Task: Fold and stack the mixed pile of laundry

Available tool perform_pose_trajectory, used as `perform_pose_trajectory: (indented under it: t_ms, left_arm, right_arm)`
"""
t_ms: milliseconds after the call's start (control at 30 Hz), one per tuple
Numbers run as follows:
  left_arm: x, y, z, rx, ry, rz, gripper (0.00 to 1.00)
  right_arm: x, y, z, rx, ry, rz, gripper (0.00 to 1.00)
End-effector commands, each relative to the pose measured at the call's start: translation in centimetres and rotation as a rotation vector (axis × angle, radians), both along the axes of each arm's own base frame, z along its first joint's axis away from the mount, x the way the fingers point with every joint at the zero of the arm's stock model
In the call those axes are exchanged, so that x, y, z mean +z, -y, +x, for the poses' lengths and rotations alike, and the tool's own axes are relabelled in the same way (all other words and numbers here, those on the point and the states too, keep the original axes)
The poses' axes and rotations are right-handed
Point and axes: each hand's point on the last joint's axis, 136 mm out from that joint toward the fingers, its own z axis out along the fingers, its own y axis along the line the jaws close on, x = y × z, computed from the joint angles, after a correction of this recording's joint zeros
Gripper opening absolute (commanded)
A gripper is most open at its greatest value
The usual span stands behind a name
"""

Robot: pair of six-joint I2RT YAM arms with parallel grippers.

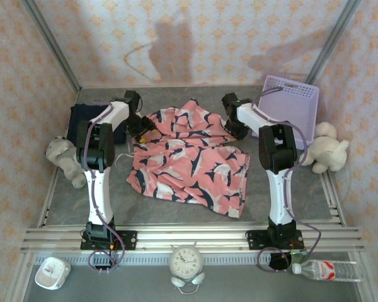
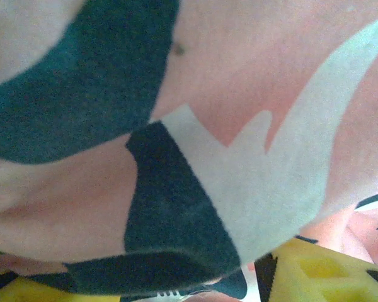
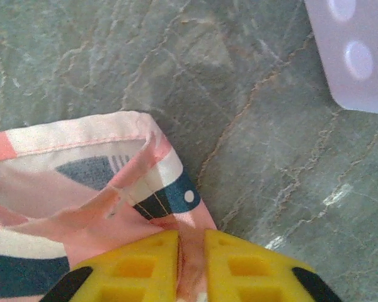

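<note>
Spread salmon-pink garment [image 1: 189,157]: navy and white shark print. Plain dark navy garment [image 1: 82,116]. Lavender basket [image 1: 290,85]. Grey marble-veined surface [image 1: 302,195]. On right hand [image 3: 191,242], yellow fingers [image 3: 132,264], yellow tips. One cream plush toy [image 1: 327,148], one grey plush toy [image 1: 66,157].

White arms [image 1: 94,185], black joints [image 1: 91,148], yellow fingers [image 3: 129,267]

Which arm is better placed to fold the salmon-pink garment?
Likely right: right gripper is over the salmon-pink garment at its corner hem; left gripper is open, its view covered by cloth.

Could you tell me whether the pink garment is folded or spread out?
Spread, not folded: the pink garment lies open and rumpled on the table, one far corner under the right tool.
</note>
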Motion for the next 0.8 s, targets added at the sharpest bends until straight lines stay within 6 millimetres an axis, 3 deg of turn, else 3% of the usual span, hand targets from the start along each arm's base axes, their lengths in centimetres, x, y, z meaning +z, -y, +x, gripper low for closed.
perform_pose_trajectory:
  t_ms: [0,133,367,567,667,767]
  left_arm:
    - [0.3,0.1,0.4,0.005,-0.02,-0.005,0.57]
    - [0.8,0.5,0.8,0.001,-0.012,-0.019,0.57]
    - [0.6,0.7,0.1,-0.006,-0.027,-0.012,0.57]
    - [0.2,1.0,-1.3,-0.026,-0.061,0.001,0.57]
    - [-0.4,1.2,-2.3,-0.031,-0.084,-0.001,0.57]
    - [-1.1,0.9,-3.2,-0.029,-0.1,0.013,0.57]
  right_arm:
    - [5.8,-3.4,4.0,0.114,0.185,0.047,0.26]
    - [7.9,-9.5,8.0,0.271,0.267,0.209,0.37]
    - [5.4,-16.4,12.8,0.317,0.329,0.452,0.68]
    - [5.2,-21.0,15.5,0.312,0.45,0.675,0.73]
    - [4.2,-21.4,16.0,0.266,0.452,0.715,0.61]
    - [2.5,-20.8,16.0,0.208,0.417,0.708,0.1]
